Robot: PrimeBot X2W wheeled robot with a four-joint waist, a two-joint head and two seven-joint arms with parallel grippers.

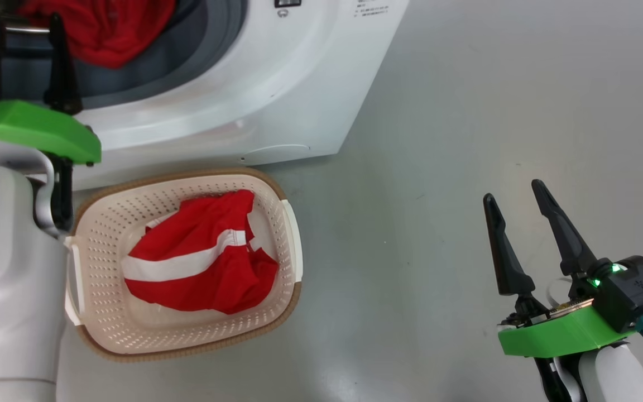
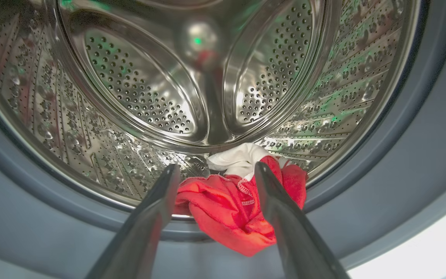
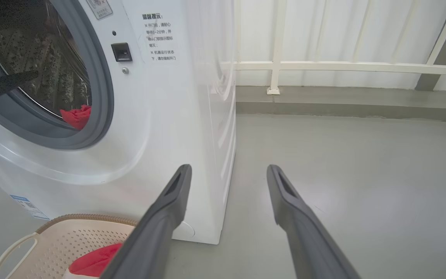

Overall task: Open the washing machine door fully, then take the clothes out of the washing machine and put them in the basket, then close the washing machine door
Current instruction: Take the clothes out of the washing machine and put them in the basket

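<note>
My left gripper (image 2: 217, 166) gaped, clothes (image 2: 227, 209) at drum lip (image 2: 110, 195) between fingers (image 2: 157, 209); right gripper (image 1: 512, 190) gaped over floor (image 1: 438, 111), well apart from basket (image 1: 104, 223).

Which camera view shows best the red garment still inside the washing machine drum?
The left wrist view: the red garment lies close up at the drum front, white part visible. The head view cuts it off at the top edge; the right wrist view gives a small red patch at the seal.
</note>
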